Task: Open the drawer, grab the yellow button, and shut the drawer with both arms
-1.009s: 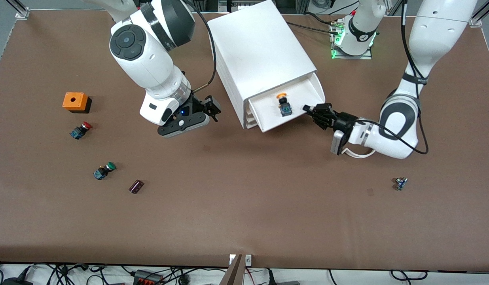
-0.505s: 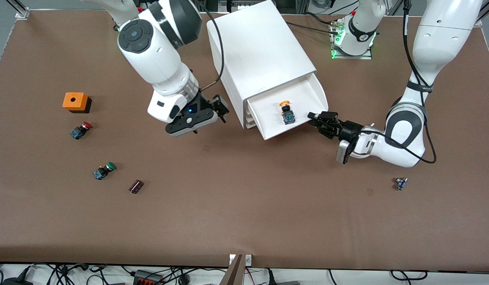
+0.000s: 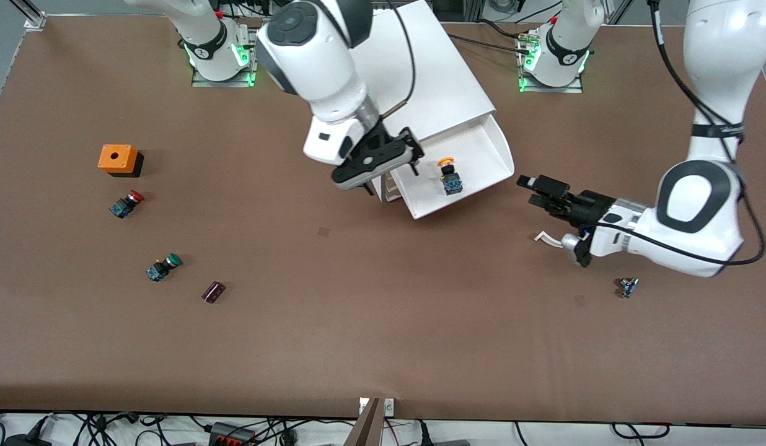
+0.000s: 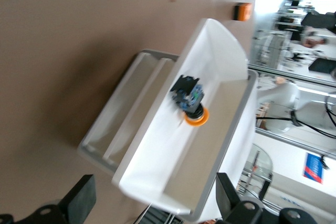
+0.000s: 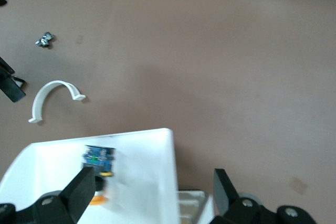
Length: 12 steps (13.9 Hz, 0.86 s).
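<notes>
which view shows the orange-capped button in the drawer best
The left wrist view: the button fills more of the picture, cap and blue-black body both clear, lying in the open drawer. The front view shows it whole but small. The right wrist view shows it blurred, partly hidden by a finger.

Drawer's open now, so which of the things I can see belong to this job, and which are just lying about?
Job: drawer, pulled out of the cabinet; orange-capped button lying in it; right gripper, open, over the drawer; left gripper, open, beside the drawer.

Lying about: red-capped button, green-capped button, orange box, dark small part, white clip.
</notes>
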{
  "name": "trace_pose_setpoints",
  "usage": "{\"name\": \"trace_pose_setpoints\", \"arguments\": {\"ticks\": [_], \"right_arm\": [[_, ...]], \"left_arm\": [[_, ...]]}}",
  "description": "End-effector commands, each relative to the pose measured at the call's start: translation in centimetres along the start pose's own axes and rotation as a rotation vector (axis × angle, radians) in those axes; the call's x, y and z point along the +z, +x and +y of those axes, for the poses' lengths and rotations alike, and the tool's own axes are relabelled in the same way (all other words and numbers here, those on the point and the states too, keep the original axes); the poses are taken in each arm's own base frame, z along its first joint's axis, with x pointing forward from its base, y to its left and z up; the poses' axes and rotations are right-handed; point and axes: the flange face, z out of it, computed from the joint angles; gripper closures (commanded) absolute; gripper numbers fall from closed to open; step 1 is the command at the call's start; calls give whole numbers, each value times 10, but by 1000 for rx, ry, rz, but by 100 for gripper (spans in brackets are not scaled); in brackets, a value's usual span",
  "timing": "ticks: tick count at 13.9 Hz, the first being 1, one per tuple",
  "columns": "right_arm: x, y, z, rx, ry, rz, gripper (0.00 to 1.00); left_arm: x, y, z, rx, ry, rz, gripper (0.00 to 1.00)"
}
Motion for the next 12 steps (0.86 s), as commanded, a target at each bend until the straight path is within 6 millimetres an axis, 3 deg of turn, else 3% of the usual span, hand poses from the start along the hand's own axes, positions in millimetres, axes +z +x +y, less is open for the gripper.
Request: {"name": "trace_pose_setpoints", "arguments": {"ticks": [1, 5, 7, 9, 12], "right_arm": [[35, -3, -42, 7, -7, 15, 0], [74, -35, -82, -30, -100, 20, 0], [87, -36, -89, -37, -97, 18, 0], [104, -40, -98, -52, -94, 13, 0], [120, -49, -104, -64, -98, -1, 0]], "left_arm": [[-29, -14, 18, -122, 143, -1, 0], [-45, -31, 37, -280, 452, -4, 0], [-57, -30, 52, -315, 635, 14, 0], [-68, -24, 62, -341, 746, 47, 0], [-75, 3, 54, -324, 803, 88, 0]]}}
